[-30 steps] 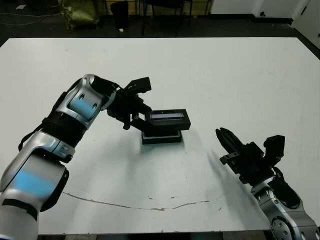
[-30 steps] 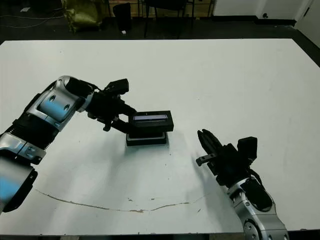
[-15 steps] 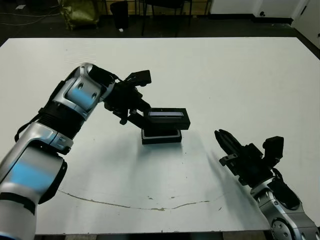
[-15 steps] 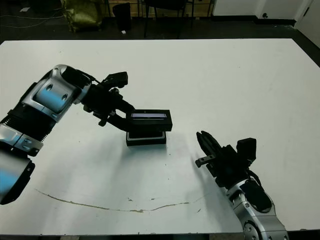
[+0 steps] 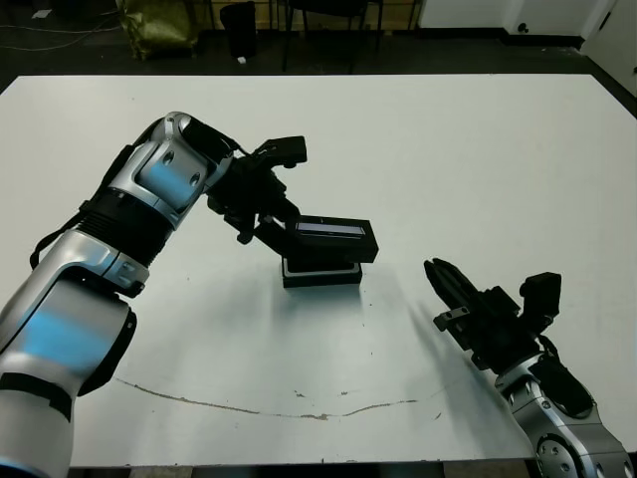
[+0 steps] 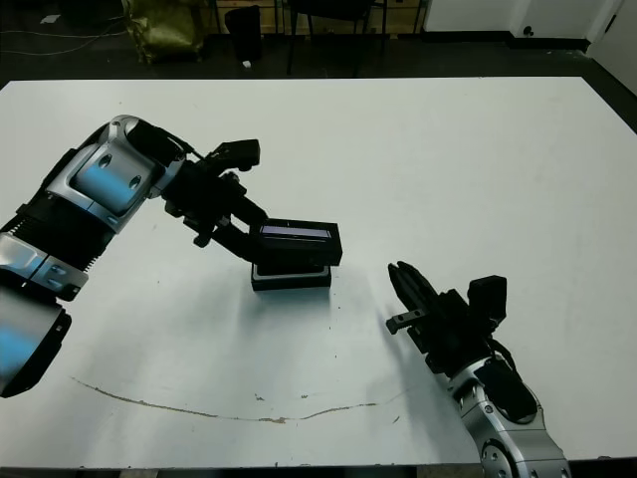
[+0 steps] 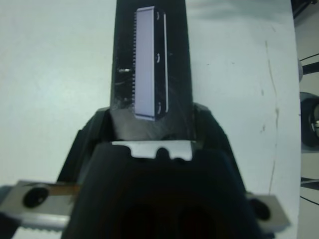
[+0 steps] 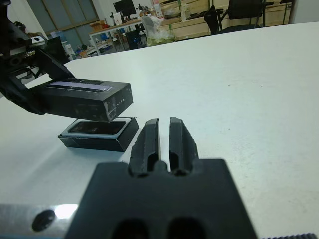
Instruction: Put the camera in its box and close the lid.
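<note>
The lid, black with a pale stripe on top, hangs a little above the box, held at its left end by my left gripper, which is shut on it. In the left wrist view the lid runs straight out from between the fingers. The box is a shallow black tray with a white lining, and the dark camera lies inside it. My right gripper hovers right of the box, shut and holding nothing, with its fingers pointing toward it.
A thin brown mark runs across the white table near its front edge. Beyond the far edge are a dark floor, chair legs and a yellow-green bag.
My left arm has swung slightly back and up, while the lid stays over the box almost in the same spot. The right gripper has barely moved.
</note>
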Controlling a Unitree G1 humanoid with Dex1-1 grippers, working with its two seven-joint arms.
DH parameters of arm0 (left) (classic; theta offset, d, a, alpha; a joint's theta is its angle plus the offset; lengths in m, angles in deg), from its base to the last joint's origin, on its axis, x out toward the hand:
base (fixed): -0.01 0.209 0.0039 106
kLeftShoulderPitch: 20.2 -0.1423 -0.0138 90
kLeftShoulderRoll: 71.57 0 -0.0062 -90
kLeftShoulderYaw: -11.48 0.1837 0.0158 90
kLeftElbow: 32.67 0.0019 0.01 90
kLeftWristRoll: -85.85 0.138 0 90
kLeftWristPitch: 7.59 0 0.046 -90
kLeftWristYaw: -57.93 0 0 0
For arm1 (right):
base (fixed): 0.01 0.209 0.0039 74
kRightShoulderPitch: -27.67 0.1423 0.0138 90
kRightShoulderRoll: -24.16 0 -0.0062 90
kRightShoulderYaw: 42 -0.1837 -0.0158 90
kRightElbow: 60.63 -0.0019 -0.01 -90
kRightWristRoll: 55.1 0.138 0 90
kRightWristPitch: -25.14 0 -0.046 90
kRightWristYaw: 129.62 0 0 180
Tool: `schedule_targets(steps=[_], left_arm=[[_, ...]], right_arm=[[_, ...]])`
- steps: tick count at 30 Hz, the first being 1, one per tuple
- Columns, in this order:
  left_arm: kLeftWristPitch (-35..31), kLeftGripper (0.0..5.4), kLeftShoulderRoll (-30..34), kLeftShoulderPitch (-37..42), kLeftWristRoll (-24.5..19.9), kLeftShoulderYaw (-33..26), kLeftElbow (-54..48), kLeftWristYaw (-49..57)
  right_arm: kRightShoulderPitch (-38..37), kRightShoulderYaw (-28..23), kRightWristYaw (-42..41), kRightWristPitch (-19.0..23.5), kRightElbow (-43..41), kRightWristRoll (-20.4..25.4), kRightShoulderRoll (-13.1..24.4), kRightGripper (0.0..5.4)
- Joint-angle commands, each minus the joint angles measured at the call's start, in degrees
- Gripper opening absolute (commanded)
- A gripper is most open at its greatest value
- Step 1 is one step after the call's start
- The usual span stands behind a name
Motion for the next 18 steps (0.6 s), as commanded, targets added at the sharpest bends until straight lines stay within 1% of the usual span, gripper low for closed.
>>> schedule_targets(steps=[1, 6, 12, 18], left_arm=[[0.8, 2.26, -0.4, -0.7, 1.0, 0.9, 1.8, 0.3], [1.5, 2.26, -1.0, -0.9, 1.6, 1.3, 3.3, 0.5], [2.8, 2.26, -1.4, -1.2, 2.3, 1.8, 3.4, 0.5], [2.2, 2.26, -1.8, -1.1, 2.8, 2.4, 3.2, 0.4]], right_arm=[[-0.7, 0.1, 0.0, -0.4, 0.9, -0.8, 0.2, 0.00], [-0.5, 0.3, -0.3, -1.1, 1.4, -0.9, 0.1, 0.00], [-0.7, 0.4, 0.3, -0.5, 1.0, -1.0, 0.0, 0.00], [-1.0, 0.4, 0.9, 0.8, 0.1, -0.7, 0.0, 0.00]])
